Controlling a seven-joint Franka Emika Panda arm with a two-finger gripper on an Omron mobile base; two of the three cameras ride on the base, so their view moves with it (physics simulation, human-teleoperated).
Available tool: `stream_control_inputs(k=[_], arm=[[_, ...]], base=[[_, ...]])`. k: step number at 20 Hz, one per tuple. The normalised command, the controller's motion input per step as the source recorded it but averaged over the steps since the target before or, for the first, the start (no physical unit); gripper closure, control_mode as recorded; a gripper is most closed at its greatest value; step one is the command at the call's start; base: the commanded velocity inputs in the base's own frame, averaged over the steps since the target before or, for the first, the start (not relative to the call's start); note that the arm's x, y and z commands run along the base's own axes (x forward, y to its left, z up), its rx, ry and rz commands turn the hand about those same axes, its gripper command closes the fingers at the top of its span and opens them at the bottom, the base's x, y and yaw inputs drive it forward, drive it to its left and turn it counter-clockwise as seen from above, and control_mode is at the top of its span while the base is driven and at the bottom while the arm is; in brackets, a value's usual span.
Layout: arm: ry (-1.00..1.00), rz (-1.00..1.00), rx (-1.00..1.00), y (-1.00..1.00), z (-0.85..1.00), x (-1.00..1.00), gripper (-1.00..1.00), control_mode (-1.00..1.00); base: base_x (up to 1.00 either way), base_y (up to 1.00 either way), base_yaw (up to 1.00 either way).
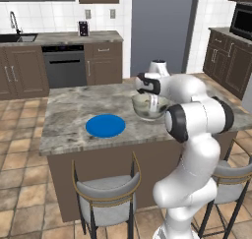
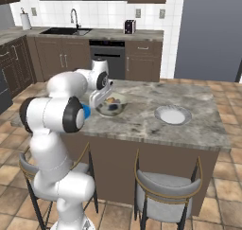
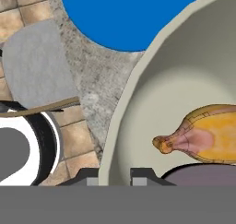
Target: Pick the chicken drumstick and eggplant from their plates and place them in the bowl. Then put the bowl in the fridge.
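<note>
The gripper (image 3: pixel 114 176) sits at the rim of the bowl (image 1: pixel 149 108) on the marble table (image 1: pixel 74 107), its jaws seemingly astride the wall, ready to lift; whether they have closed cannot be told. Inside lie the drumstick (image 3: pixel 203 135) and a purple shape, likely the eggplant (image 3: pixel 203 176). The blue plate (image 1: pixel 105 125) beside it is bare. The fridge (image 2: pixel 210 32) waits across the tiled kitchen.

Marble island counter (image 1: pixel 69 105), two grey stools (image 1: pixel 106 191) in front, dishwasher (image 1: pixel 65 66), sink (image 2: pixel 66 31), toaster (image 2: pixel 129 26), tiled floor (image 1: pixel 19 154)
</note>
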Motion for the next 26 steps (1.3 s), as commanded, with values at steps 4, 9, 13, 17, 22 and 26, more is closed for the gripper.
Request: stream_control_inputs(k=[4, 9, 13, 17, 22, 26], arm=[[0.00, 0.16, 0.00, 0.00, 0.30, -0.69, 1.00, -1.00], [-0.16, 0.20, 0.00, 0.00, 0.10, -0.75, 1.00, -1.00], [-0.28, 0.12, 0.00, 0.00, 0.00, -0.75, 1.00, -1.00], [-0.20, 0.01, 0.00, 0.00, 0.02, -0.57, 1.00, -1.00], [-0.04, 0.00, -0.04, 0.00, 0.13, -0.36, 1.00, -1.00], [-0.03, 0.01, -0.01, 0.00, 0.09, -0.32, 1.00, -1.00]], base=[[0.00, 0.00, 0.00], [0.00, 0.00, 0.00], [0.00, 0.00, 0.00], [0.00, 0.00, 0.00], [0.00, 0.00, 0.00], [0.00, 0.00, 0.00]])
